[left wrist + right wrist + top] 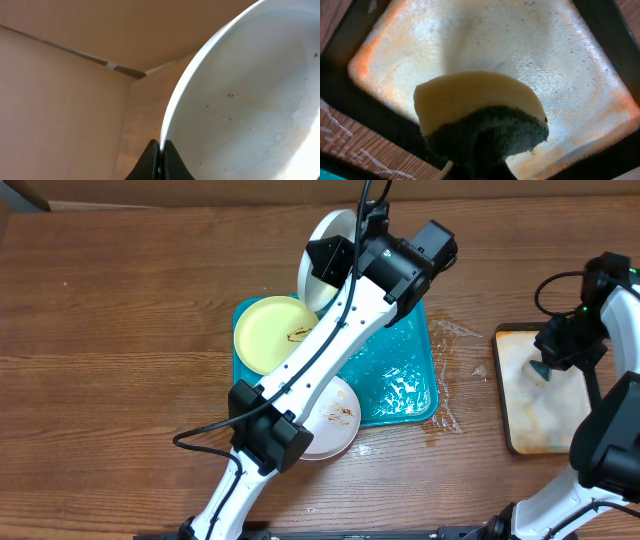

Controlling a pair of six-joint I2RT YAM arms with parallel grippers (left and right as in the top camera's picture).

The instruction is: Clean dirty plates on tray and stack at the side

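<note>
Closest to the lens is the white-and-black left arm (320, 350), cutting diagonally across the overhead view. Under it is the brown wooden surface (120, 330), and in the middle of that sits the big teal-blue rectangular plastic tray (405, 380), looking wet. Off to the right is a smaller dark-rimmed tray (520, 395) with foamy whitish-orange stuff in it.

Plates next. The left claw (161, 155) is pinched tight on the rim of a round white plate (240, 100), holding it up tilted over the far end of the teal tray. It has a few tiny specks and a streaky film on it. A pale yellow-green round plate (268, 330) lies on the tray's left side with a brown smear. Another white round plate (335, 425) sits at the near edge, partly under the arm and also smeared.

The right claw (548, 360) is clamped on a yellow sponge with a dark green scrub face (475, 105), hanging over the foamy tray.

So I'd say it's early days: I can't see anything stacked at the side, two plates look plainly dirty, and the lifted one probably needs its scrub.
</note>
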